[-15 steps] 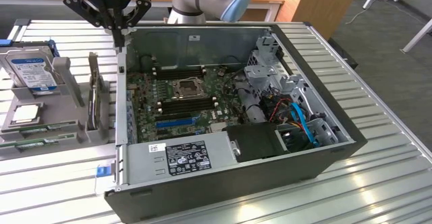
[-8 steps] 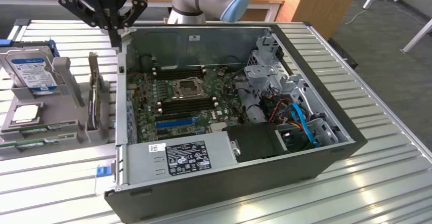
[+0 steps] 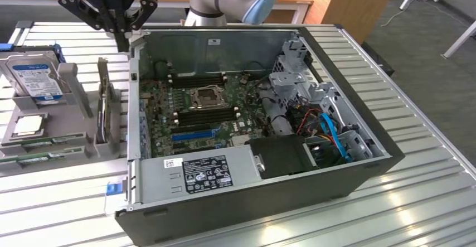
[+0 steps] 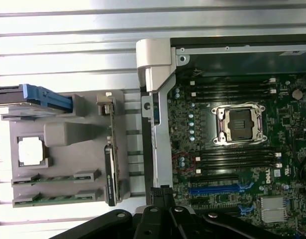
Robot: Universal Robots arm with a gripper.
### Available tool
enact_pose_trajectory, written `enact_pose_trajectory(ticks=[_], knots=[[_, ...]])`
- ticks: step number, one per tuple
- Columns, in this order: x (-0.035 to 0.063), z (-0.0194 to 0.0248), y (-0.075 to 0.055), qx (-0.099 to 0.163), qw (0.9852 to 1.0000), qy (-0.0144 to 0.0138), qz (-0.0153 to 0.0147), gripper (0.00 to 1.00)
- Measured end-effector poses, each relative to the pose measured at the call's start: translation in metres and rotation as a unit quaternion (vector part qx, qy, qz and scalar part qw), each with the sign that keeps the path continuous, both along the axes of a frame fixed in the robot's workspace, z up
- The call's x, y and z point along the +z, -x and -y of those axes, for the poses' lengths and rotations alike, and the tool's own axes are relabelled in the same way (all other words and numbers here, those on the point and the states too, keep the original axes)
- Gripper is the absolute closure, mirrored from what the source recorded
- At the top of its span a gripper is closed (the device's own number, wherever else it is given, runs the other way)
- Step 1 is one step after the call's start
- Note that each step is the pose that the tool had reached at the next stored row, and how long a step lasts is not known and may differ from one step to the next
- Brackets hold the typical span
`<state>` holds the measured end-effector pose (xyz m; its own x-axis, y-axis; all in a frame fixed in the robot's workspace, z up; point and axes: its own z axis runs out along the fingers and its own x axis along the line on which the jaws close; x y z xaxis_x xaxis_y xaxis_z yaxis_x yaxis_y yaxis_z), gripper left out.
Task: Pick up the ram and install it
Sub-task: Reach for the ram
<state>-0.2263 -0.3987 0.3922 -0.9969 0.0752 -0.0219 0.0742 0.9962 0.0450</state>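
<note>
Two ram sticks, thin and green, lie side by side in the slots of a grey holder (image 3: 74, 141), one (image 3: 37, 142) behind the other (image 3: 31, 159); the wrist view has them too, one (image 4: 55, 178) beside the other (image 4: 55, 197). My gripper (image 3: 121, 34) hangs above the table behind the holder, near the open computer case's back corner. It stands well off the ram. Its fingers (image 4: 162, 199) are shut together with nothing between them. The motherboard's black memory slots (image 4: 237, 159) lie bare beside the processor socket (image 4: 240, 124).
The grey holder also carries a hard drive (image 3: 33, 74), a processor chip (image 3: 28, 125) and an upright expansion card (image 3: 104, 107). The open computer case (image 3: 357, 174) fills the middle of the slatted metal table (image 3: 416, 213), with a power supply (image 3: 200, 172) and cables (image 3: 327, 130) inside.
</note>
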Motion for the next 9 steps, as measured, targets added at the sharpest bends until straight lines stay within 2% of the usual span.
enact_pose_trajectory(ticks=[9], knots=[[0.0000,0.0000,0.0077,0.000,1.0000,0.0000,0.0000,0.90]])
